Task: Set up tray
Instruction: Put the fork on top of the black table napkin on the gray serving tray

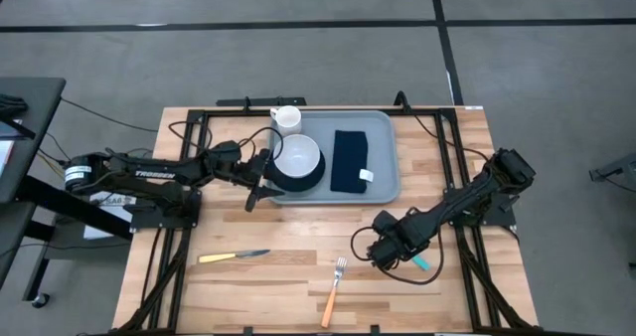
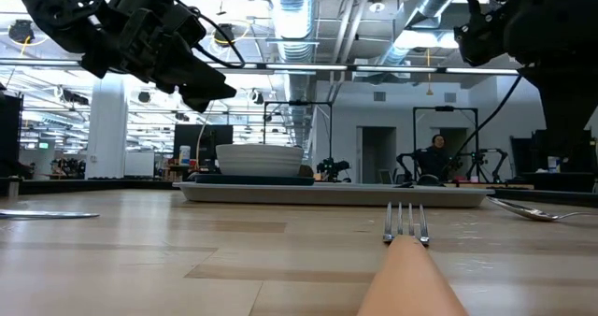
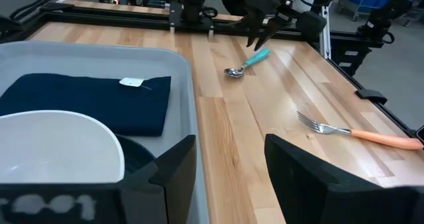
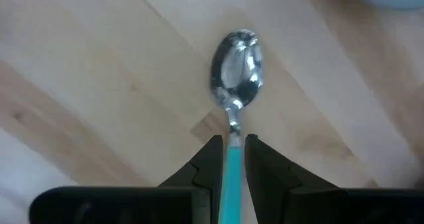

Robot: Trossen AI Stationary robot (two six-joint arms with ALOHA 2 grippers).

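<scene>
The tray (image 1: 384,182) sits at the surface's (image 1: 288,276) far edge, holding plate, bowl (image 1: 296,156) and napkin (image 1: 350,160). The left hand (image 1: 260,180), spread, hangs at its left rim. Near the right edge, the right hand (image 4: 232,159) hovers over the teal spoon's (image 4: 236,71) handle, fingers nearly closed, likely to carry it over.

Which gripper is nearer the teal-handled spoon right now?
Right. The right gripper is directly over the spoon, its fingers above the teal handle. The left gripper is across the table at the tray's near-left edge, beside the white bowl.
</scene>
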